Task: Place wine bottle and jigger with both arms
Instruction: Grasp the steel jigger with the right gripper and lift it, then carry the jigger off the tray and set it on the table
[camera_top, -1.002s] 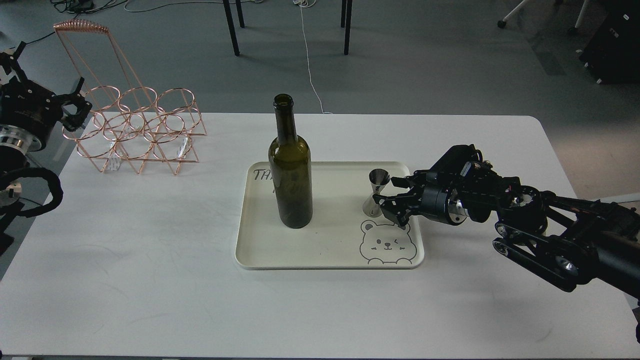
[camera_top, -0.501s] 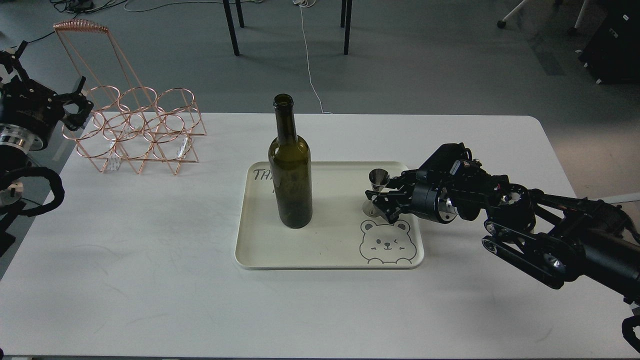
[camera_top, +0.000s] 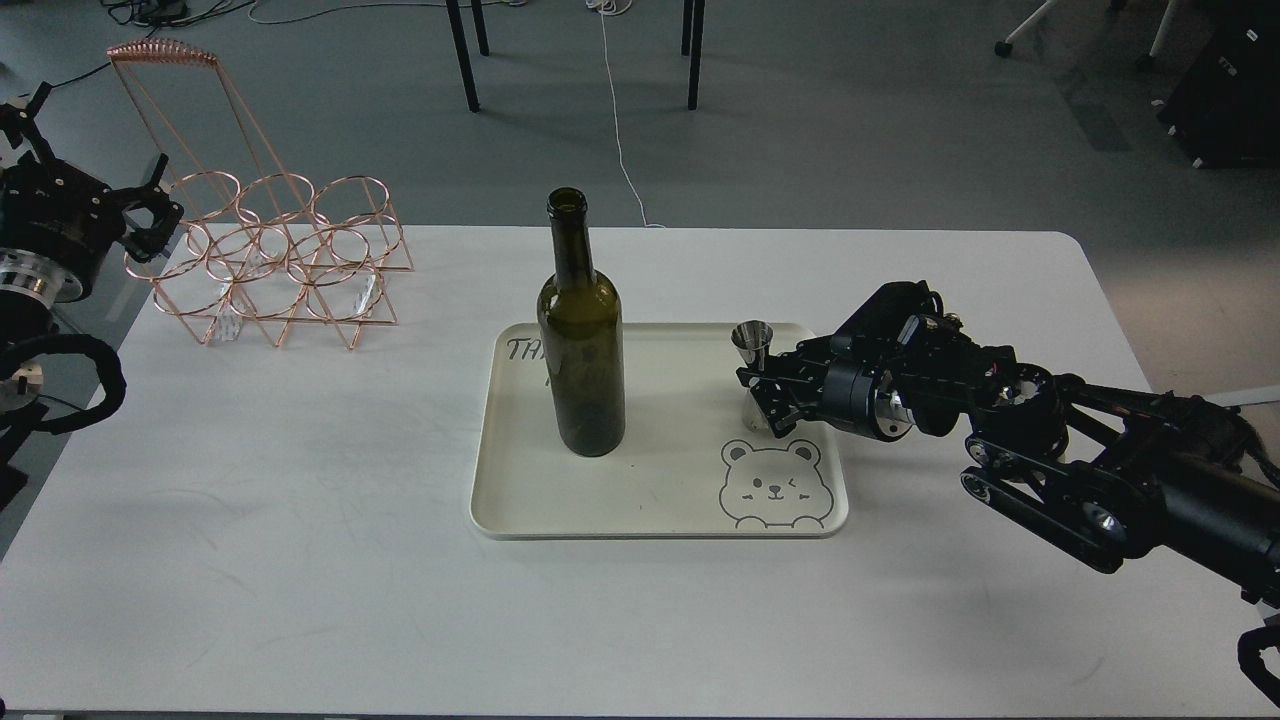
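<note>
The wine bottle (camera_top: 581, 350), dark olive-green, stands upright on the left half of a cream tray (camera_top: 655, 531). The jigger (camera_top: 752, 341), small and steel, is at the tray's right side, above a bear drawing. My right gripper (camera_top: 763, 394) comes in from the right and is shut on the jigger's lower half; only the upper cup shows above the fingers. The jigger's base seems just off the tray. My left gripper (camera_top: 150, 212) is far left, beside the table's edge, with its fingers spread and nothing in it, far from the bottle.
A copper wire bottle rack (camera_top: 280, 262) stands at the table's back left, right next to my left gripper. Chair legs and cables are on the floor behind the table. The white table (camera_top: 300, 560) extends in front of the tray.
My right gripper moved left onto the jigger and closed around it. The jigger's top now sits slightly higher and further left. The left arm and the bottle have barely moved.
</note>
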